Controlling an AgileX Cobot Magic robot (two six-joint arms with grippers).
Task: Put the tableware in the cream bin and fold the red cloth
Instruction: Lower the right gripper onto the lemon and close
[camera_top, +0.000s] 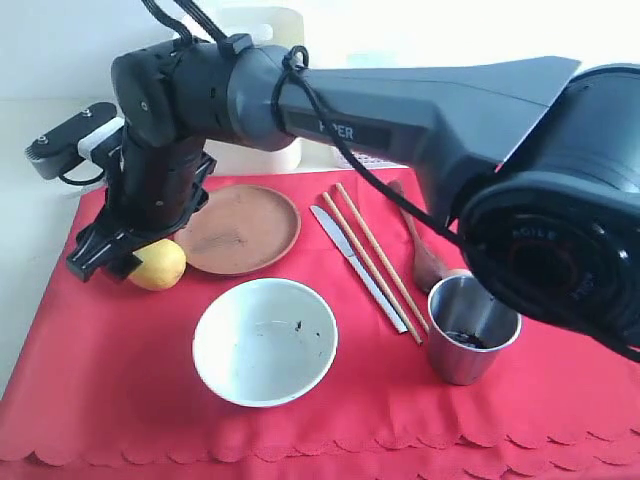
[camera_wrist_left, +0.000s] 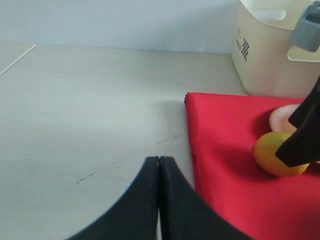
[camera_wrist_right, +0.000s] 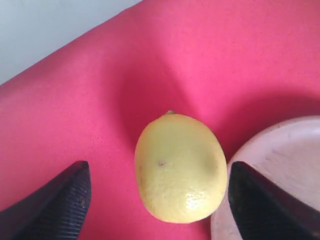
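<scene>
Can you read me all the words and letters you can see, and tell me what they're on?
"PER": on the right arm; a cable covers the letters in front.
"AGILE": faint on the arm's big round joint, blurry, so not certain.
Sticker on the cream bin: a black checked pattern with tiny print, too small to read.

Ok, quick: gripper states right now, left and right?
Left gripper: shut, holding nothing.
Right gripper: open, jaws either side of the lemon, not touching it.
</scene>
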